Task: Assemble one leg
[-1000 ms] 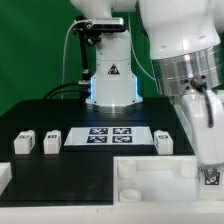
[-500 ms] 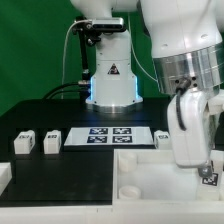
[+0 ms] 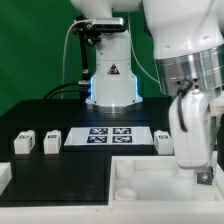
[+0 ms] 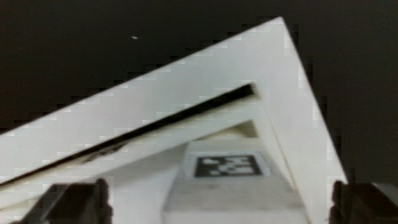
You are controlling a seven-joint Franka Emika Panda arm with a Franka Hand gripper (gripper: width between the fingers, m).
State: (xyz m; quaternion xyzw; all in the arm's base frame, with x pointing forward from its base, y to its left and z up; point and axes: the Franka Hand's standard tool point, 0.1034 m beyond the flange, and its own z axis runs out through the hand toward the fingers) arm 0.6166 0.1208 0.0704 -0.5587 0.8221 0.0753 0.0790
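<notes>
While the fingers are spreading wide over the white tray, a tagged leg is seemingly standing between them.

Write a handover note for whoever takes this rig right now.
Gripper: low over the tray at the exterior view's right, jaws apart in the wrist view, nothing clearly held.
A leg with its marker stands in the tray's corner between the jaws.
Three loose legs on the table, either side of the marker board.
Whether the leg is seated cannot be told.
</notes>
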